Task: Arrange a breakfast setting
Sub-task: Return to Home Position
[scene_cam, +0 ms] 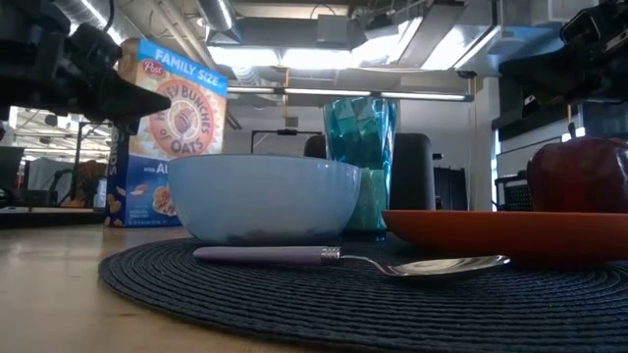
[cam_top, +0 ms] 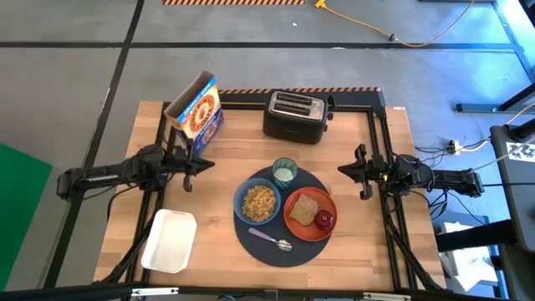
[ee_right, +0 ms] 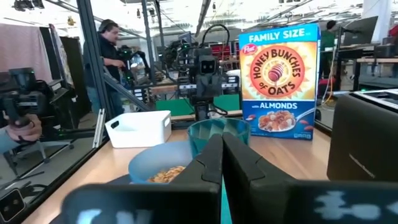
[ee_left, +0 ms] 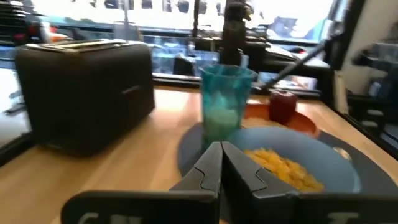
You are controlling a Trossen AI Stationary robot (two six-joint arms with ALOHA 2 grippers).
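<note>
The round dark mat (cam_top: 276,238) lies on the table's near middle. On it stand the blue bowl (cam_top: 257,202) holding cereal, the orange-red plate (cam_top: 310,214) with the toast slice (cam_top: 303,207) and red apple (cam_top: 324,220), the greenish glass (cam_top: 285,171) with milk, and the metal spoon (cam_top: 272,241) at the near edge. My left gripper (cam_top: 203,165) is shut and empty, raised left of the mat. My right gripper (cam_top: 347,170) is shut and empty, raised right of the mat.
A cereal box (cam_top: 196,110) stands at the far left, a black toaster (cam_top: 293,115) at the far middle, and a white rectangular tub (cam_top: 170,241) at the near left. A person (ee_right: 112,46) stands in the room beyond the table.
</note>
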